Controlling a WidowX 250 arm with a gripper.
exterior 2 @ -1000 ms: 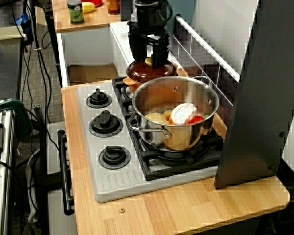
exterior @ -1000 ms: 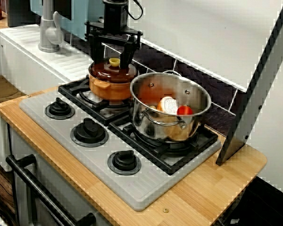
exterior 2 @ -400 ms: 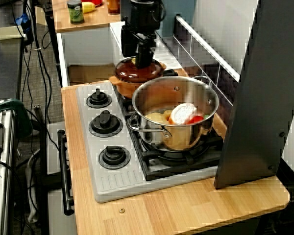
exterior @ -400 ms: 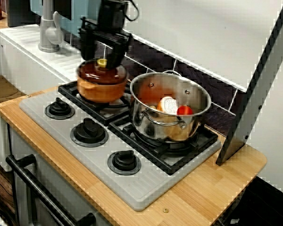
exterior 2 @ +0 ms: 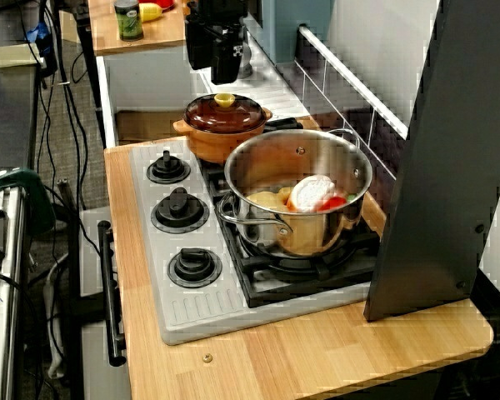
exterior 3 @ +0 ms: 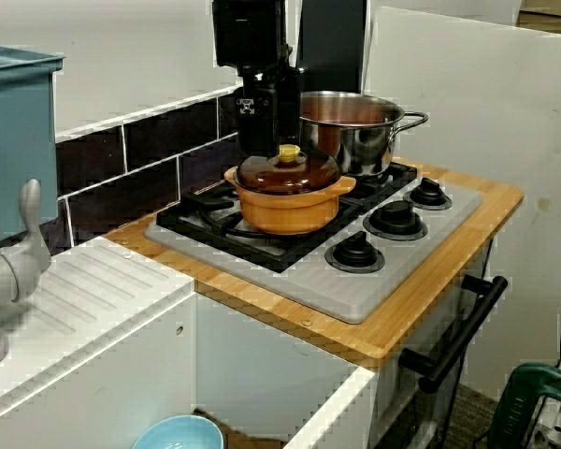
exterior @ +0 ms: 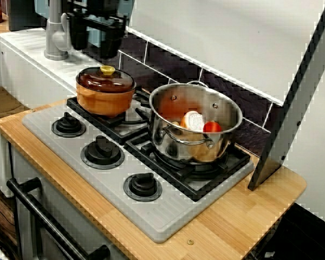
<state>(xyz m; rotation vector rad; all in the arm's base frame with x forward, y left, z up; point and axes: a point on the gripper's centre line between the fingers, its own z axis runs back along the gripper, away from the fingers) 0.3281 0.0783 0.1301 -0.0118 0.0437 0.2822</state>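
An orange pot [exterior: 104,98] with a brown glass lid [exterior: 105,80] and a yellow knob [exterior: 107,69] stands on the rear-left burner grate. The black gripper [exterior: 96,46] hangs above it, slightly back and to the left, open and holding nothing. From the stove's end, the gripper [exterior 2: 211,67] is clear of the orange pot [exterior 2: 221,137]. From the sink side, the gripper [exterior 3: 269,140] shows just behind the knob [exterior 3: 288,151]. Beside the orange pot stands a steel pot [exterior: 176,143] holding a red tomato [exterior: 212,127] and pale food.
Three black stove dials [exterior: 102,151] line the grey hob's front. A grey faucet [exterior: 55,32] and a white drainboard [exterior: 70,65] lie left of the stove. A dark panel [exterior: 298,92] leans at the right end. An oven handle [exterior: 49,222] juts out below.
The gripper, open around the lid knob, slid the orange pot leftward along the grate, then rose up and to the left.
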